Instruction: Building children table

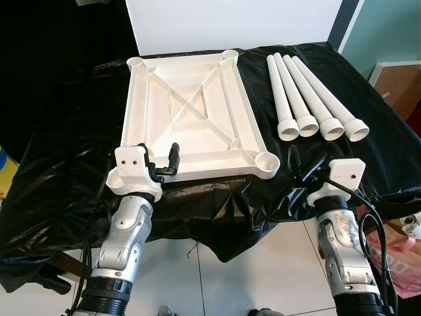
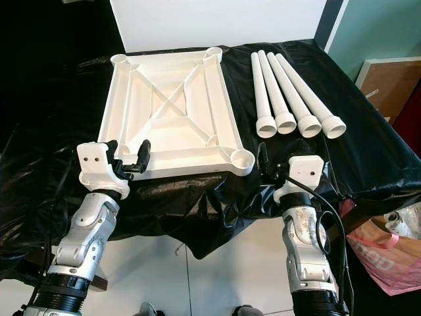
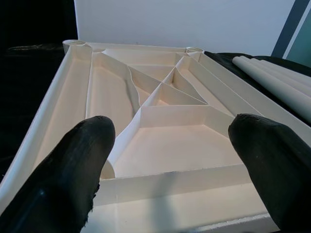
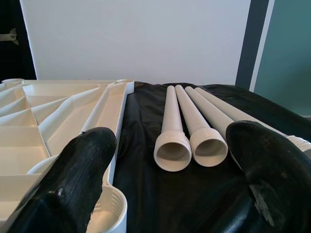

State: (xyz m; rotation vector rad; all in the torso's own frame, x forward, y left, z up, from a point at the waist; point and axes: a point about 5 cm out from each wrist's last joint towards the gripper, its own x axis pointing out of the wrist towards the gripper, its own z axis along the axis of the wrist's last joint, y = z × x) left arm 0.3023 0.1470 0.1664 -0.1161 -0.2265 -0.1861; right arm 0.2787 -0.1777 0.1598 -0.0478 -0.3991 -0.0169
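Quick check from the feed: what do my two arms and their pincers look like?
Both arms are silver metal with ribbed black cuffs. Each ends in a white housing carrying two long black fingers: left pincer, right pincer. Black cables loop along the right arm; thinner ones trail beside the left arm.

The near left corner socket of the upturned white plastic tabletop [image 1: 191, 115] is partly hidden behind the left gripper [image 1: 158, 158] in both eye views. In the right wrist view the near end of the third of the white plastic tube legs [image 4: 187, 128] is covered by a black finger [image 4: 272, 170]. The wrinkled black plastic sheet [image 1: 59, 191] conceals whatever carries it. A pink bag [image 2: 388, 263] is cut off at the picture's right edge
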